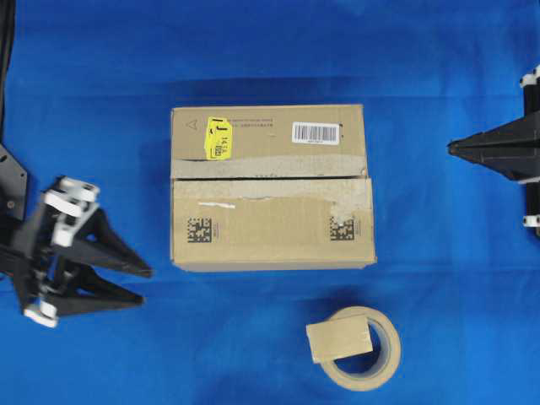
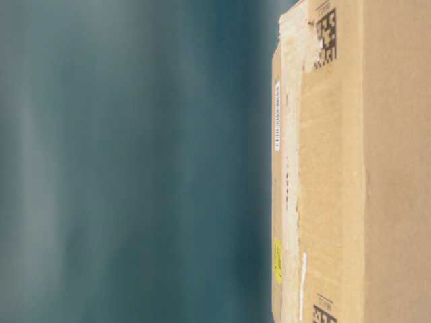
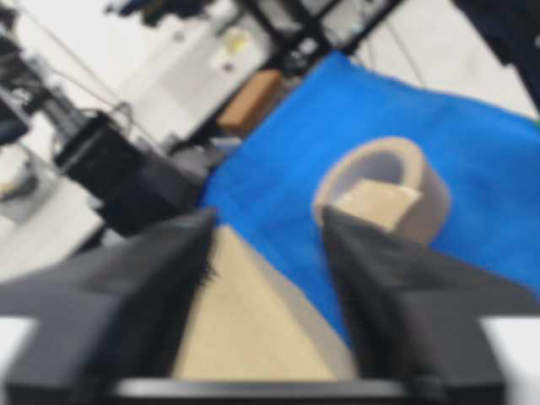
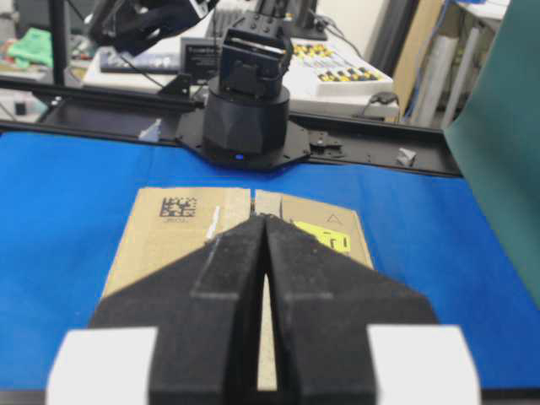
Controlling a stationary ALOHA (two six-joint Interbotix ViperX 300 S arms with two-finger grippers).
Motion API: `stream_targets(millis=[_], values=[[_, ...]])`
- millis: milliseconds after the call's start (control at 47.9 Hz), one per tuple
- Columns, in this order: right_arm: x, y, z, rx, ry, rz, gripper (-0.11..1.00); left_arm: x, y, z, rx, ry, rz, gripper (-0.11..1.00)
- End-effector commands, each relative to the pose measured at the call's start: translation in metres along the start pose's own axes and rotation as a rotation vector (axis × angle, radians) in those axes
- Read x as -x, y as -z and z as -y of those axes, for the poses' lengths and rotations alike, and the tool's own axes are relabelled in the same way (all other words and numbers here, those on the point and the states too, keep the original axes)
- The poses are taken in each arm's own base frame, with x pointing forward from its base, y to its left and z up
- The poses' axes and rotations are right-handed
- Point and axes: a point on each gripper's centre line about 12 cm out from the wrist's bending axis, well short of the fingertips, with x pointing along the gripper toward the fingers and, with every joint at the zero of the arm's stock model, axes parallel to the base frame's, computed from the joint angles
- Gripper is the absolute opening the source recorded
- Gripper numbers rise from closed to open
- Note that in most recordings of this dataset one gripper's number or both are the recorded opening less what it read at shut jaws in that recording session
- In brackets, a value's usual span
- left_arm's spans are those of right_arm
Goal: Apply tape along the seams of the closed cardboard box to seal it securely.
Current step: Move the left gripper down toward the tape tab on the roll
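The cardboard box sits closed at the middle of the blue cloth, with a yellow sticker and a barcode label on top. Its seam runs left to right between pale torn strips. A square tan piece of tape lies on the beige tape roll in front of the box. My left gripper stands open left of the box's near corner, with nothing held. Its wrist view shows the box corner between the fingers and the tape beyond. My right gripper is shut and empty, right of the box, pointing at it.
Blue cloth covers the table around the box. The left arm's base and a black rail stand beyond the box in the right wrist view. The table-level view shows the box's top and side against a blurred background.
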Motion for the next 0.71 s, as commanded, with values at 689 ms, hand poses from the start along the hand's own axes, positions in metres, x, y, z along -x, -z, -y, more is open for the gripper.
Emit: stream_targets(millis=[689], values=[[-0.006,-0.002,0.000,-0.003,0.000,-0.009,0.00,-0.152,0.051,0.049,-0.383,0.198,-0.159,0.69]])
